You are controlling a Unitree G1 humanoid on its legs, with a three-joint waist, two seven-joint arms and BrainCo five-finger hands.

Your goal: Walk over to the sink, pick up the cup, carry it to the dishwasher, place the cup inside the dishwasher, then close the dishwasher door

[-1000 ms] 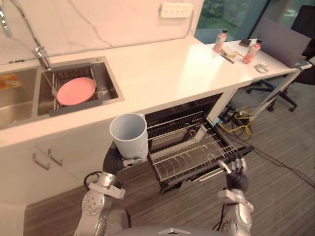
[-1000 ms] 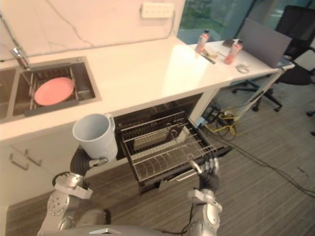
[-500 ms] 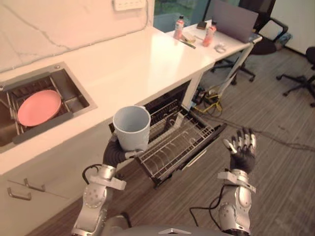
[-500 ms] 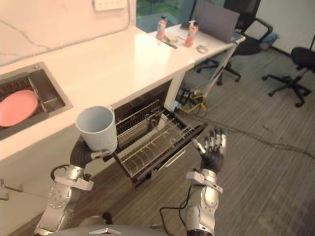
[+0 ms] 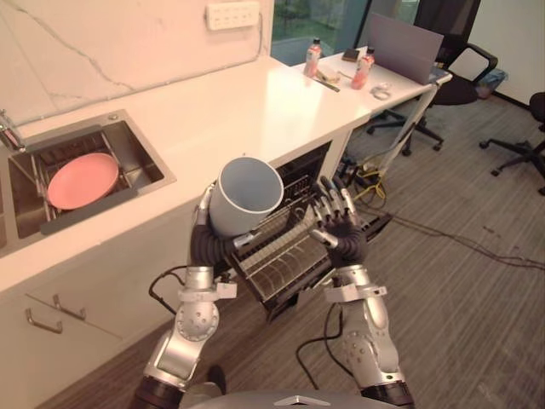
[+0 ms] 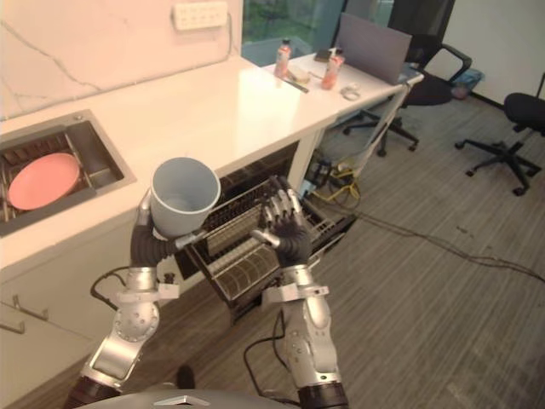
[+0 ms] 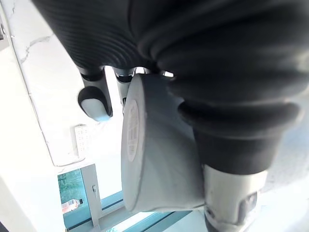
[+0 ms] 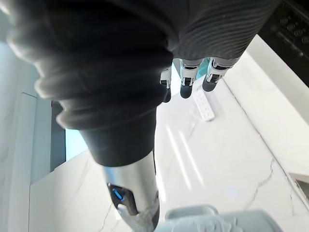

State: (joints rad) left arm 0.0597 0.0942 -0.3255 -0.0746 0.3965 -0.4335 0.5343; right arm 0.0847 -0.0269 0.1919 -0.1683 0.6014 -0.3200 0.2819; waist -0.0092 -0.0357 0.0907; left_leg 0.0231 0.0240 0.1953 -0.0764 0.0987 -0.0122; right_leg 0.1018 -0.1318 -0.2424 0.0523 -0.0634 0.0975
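Carrying stage nearly over, by the look of things, with the right hand taking hold of the cup next, before placing. Gripping the pale blue cup (image 5: 247, 198) from below in the left hand (image 5: 207, 247), fingers curled round its base and wall, mouth tilted up and toward the right. Held in the air above the near end of the dishwasher's pulled-out wire rack (image 5: 285, 266), clear of the wires, well apart from the sink (image 5: 149, 166) and its pink plate (image 5: 83, 180). Right hand (image 5: 339, 228) raised just beside the cup, fingers straight and spread, grasping nothing. To place well: lower slowly over an open stretch of rack, turn the mouth downward for draining, seat the rim between the tines before loosening the grip. Better to bring the right hand in to grasp the cup first. Check for wobble, then free both hands for pushing in the rack and shutting the door
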